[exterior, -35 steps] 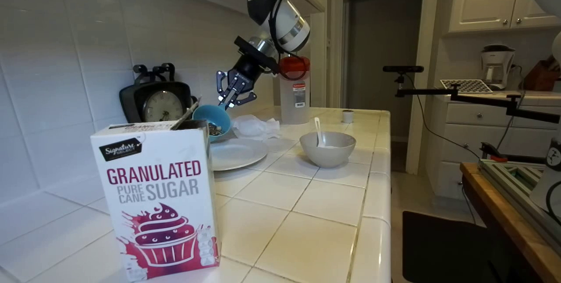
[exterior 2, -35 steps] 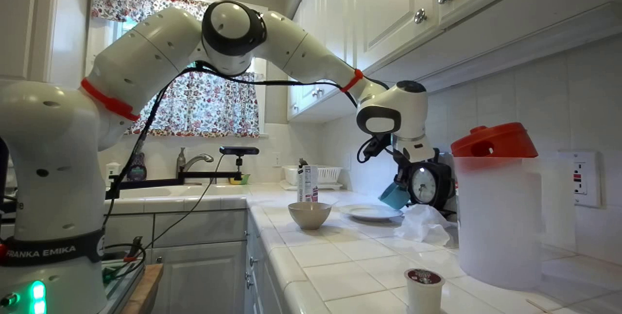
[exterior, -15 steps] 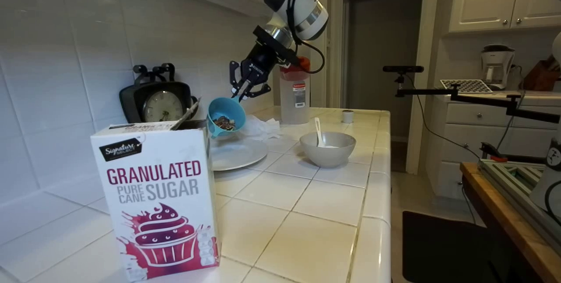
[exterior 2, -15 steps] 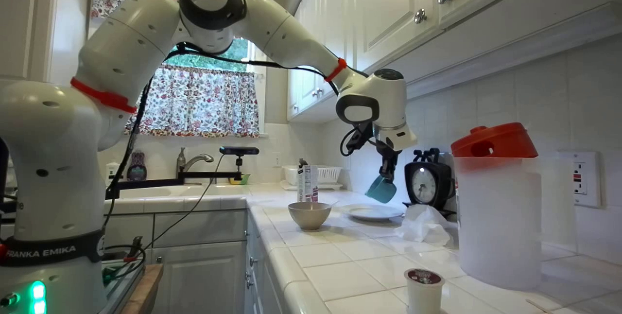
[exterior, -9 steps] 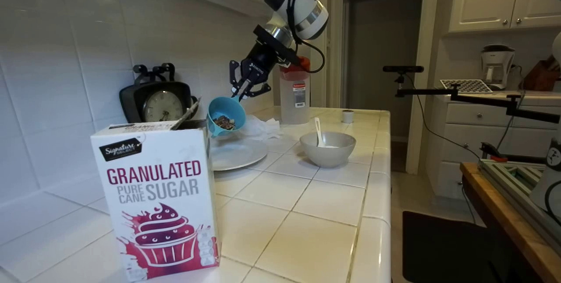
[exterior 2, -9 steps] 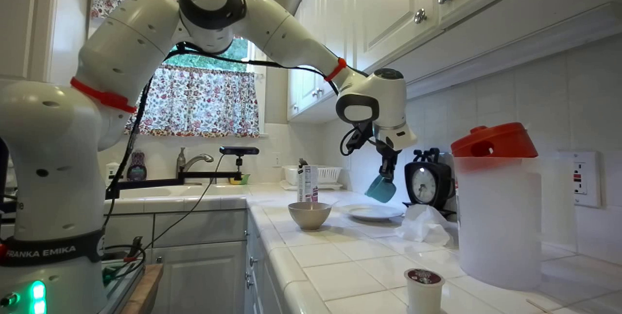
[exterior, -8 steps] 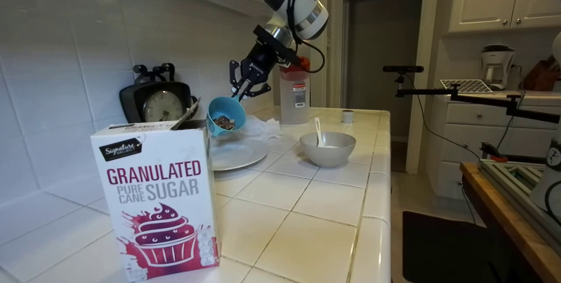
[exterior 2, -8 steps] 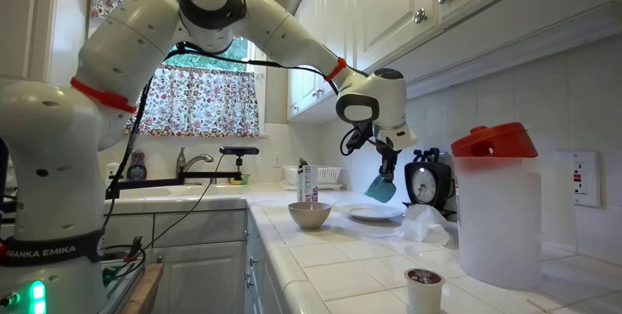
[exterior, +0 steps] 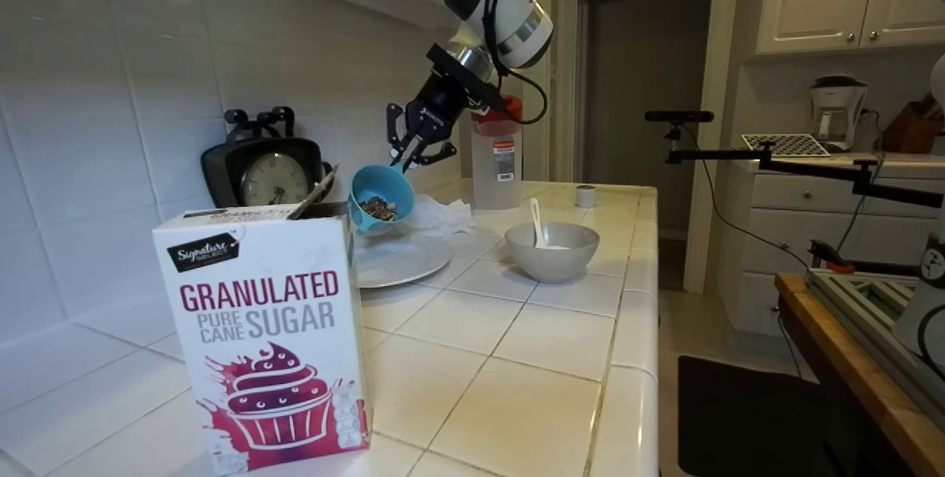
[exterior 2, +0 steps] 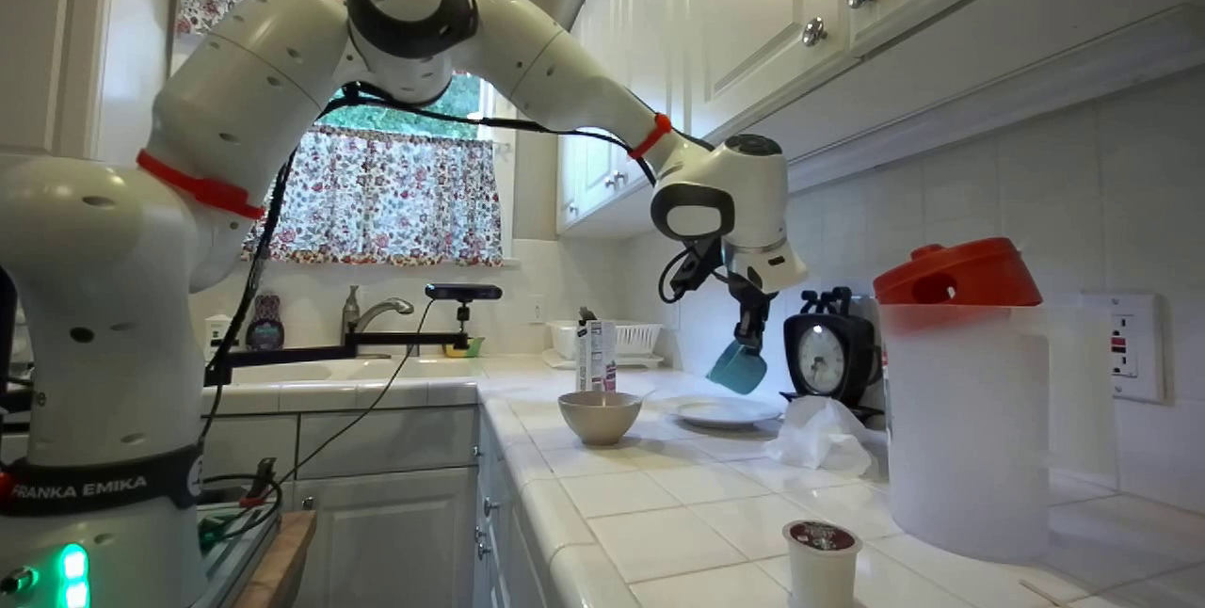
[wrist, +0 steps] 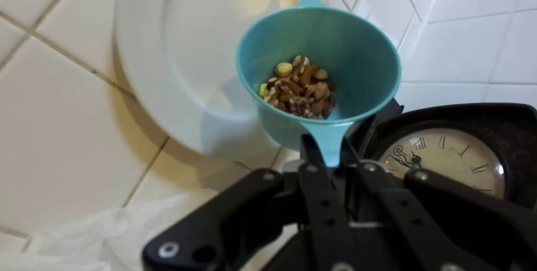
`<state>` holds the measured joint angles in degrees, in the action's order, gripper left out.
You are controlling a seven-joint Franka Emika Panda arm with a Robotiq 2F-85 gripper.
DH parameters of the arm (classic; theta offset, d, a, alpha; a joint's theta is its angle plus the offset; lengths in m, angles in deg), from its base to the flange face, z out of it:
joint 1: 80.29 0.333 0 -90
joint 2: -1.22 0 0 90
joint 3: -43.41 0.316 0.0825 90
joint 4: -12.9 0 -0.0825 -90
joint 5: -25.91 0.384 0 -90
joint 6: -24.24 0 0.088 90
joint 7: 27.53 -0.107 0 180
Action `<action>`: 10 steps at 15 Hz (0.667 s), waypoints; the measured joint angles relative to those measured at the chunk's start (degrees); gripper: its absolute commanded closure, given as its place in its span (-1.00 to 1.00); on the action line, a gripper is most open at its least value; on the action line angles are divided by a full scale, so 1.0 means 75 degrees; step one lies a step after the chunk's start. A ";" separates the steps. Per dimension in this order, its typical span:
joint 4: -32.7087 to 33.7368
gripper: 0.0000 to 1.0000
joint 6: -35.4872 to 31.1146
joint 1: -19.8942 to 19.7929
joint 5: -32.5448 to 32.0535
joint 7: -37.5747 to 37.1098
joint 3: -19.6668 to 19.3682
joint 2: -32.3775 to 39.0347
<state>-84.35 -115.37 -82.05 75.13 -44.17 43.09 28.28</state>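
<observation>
White-tiled bench [exterior: 517, 388]: in an exterior view the blue cup [exterior: 384, 182] hangs tilted above the plate [exterior: 413, 261], left of the bowl [exterior: 552, 259], tool [wrist: 329, 147] clamped on its handle [wrist: 327, 134]. Probably light, stiff, slightly slippery; hold firmly there, lest the nuts [wrist: 304, 92] slide out.

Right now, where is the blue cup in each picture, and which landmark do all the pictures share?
In an exterior view: the blue cup, left of centre, to the right of the black clock.
In an exterior view: the cup, right of centre, to the left of the clock.
In the wrist view: the cup, upper half, slightly right of centre, gripped by the claw.
Shared landmark: the clock, in all three pictures.
</observation>
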 measured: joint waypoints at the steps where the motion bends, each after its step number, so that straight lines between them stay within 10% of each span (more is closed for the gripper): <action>1: 0.0000 0.94 -0.0103 0.0016 -0.0007 -0.0011 0.0000 0.0010; 10: -0.0004 0.94 -0.2483 0.0581 -0.0021 -0.0013 0.0189 0.0233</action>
<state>-84.38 -133.99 -77.70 74.98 -44.27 44.51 30.02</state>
